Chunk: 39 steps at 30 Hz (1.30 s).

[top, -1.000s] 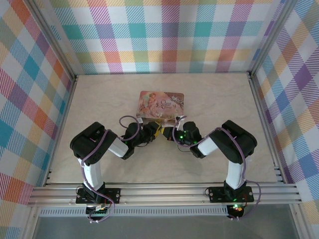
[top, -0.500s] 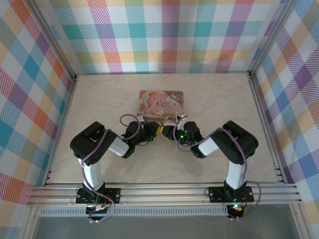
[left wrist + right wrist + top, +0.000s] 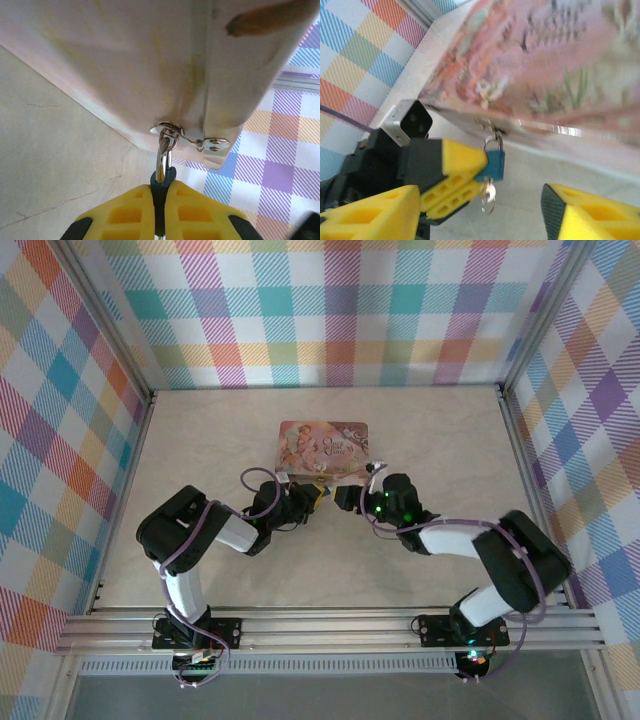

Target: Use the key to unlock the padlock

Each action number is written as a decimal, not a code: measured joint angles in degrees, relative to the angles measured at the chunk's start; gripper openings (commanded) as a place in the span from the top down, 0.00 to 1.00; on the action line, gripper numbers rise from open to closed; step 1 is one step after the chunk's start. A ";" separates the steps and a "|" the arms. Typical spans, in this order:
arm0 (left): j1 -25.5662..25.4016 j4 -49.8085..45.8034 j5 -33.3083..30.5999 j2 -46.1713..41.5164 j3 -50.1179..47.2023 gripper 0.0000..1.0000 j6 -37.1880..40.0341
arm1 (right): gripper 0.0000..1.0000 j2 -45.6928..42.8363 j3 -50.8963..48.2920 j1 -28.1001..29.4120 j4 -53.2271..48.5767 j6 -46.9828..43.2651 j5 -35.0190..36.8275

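The tin (image 3: pixel 323 445) is being carried by the worktop (image 3: pixel 200 440), mid-width and toward the far side. The padlock (image 3: pixel 495 164) is being hung from the hasp (image 3: pixel 170 131) at the tin's near edge and is being clamped by the jaws of the left gripper (image 3: pixel 161 197), from the near left. The key (image 3: pixel 488 192) is being seen just beneath the padlock, touching it. The right gripper (image 3: pixel 348 498), jaws apart, is being held just right of the padlock, clear of it.

The black left arm (image 3: pixel 190 530) and right arm (image 3: pixel 505 565) carry white lower links and looped purple cables (image 3: pixel 246 478), while the left hand (image 3: pixel 160 205) and right hand (image 3: pixel 480 212) wear ribbed yellow pads (image 3: pixel 125 216).
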 measured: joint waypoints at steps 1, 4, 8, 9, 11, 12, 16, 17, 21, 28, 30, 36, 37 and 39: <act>0.02 -0.96 -0.02 -0.50 0.11 0.95 0.02 | 0.24 -2.12 1.66 0.00 -3.41 -3.48 1.05; 0.02 -2.86 0.00 -1.40 0.35 0.95 0.17 | 0.12 -6.62 5.31 0.00 -10.75 -12.52 4.11; 0.02 -4.24 0.09 -1.90 0.72 0.95 0.17 | 0.00 -10.23 7.19 0.00 -16.57 -23.41 8.44; 0.02 -4.50 0.22 -1.99 0.83 0.95 0.17 | 0.00 -10.84 7.21 0.00 -17.31 -25.53 9.31; 0.02 -5.05 0.26 -2.10 0.96 0.95 0.15 | 0.00 -12.11 7.21 0.00 -18.58 -30.47 10.73; 0.02 -5.27 0.31 -2.12 1.03 0.95 0.17 | 0.00 -12.63 7.21 0.00 -18.82 -32.35 11.39; 0.02 -5.88 0.39 -2.54 1.09 0.95 0.17 | 0.00 -13.97 7.72 0.00 -19.39 -37.94 14.64; 0.02 -6.14 0.42 -2.64 1.09 0.95 0.15 | 0.00 -13.94 8.44 -0.02 -20.33 -39.45 14.91; 0.02 -7.15 0.44 -3.17 1.11 0.96 0.17 | 0.00 -13.90 10.75 -0.07 -23.56 -45.99 14.73; 0.02 -7.34 0.46 -3.28 1.09 0.97 0.13 | 0.01 -15.19 4.96 0.42 -19.82 -61.27 13.66; 0.02 -7.34 0.46 -3.28 1.09 0.97 0.11 | 0.00 -15.17 2.27 1.51 -17.64 -66.36 13.42; 0.02 -7.32 0.46 -3.28 1.09 0.98 -0.09 | 0.00 -11.37 -3.43 5.62 -11.17 -76.11 11.21; 0.02 -7.32 0.46 -3.28 1.11 0.98 -0.09 | 0.00 -9.99 -3.58 6.25 -10.10 -76.85 10.93; 0.02 -7.32 0.46 -3.28 1.11 0.98 -0.26 | 0.02 -7.08 -3.58 7.54 -7.76 -77.48 10.88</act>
